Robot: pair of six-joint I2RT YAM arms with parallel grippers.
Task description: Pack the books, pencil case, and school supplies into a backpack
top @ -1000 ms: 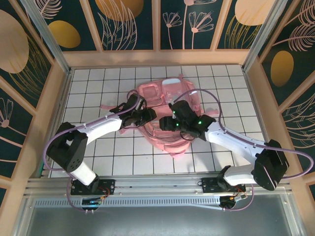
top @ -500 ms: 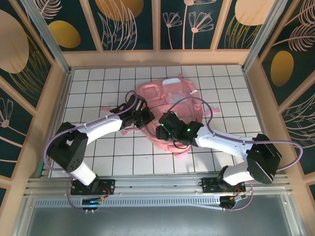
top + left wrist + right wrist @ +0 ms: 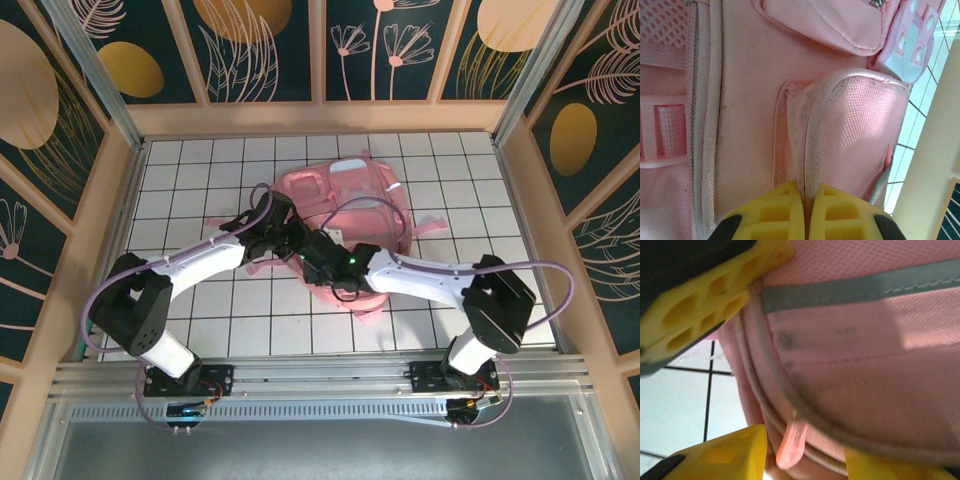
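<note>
Backpack [image 3: 345, 200] lay flat on the table [image 3: 430, 170]. Left gripper [image 3: 804, 210] was pinched shut on its pocket seam [image 3: 801, 145]. Right gripper [image 3: 807, 460] stood apart astride the zip pull [image 3: 790, 447], gripping nothing. Risks, we judged — the small tab slipping out on closing, or the left pinch pulling loose.

The large pink backpack [image 3: 750, 100] is matt woven cloth, with a shinier pocket panel [image 3: 855, 130] and a mesh strip [image 3: 665, 30]. The yellow honeycombed fingers [image 3: 775, 214] look like matt plastic.

No words or numbers to read. The pale patch [image 3: 914, 47] on the backpack [image 3: 350, 195] might be a label; too blurry.
</note>
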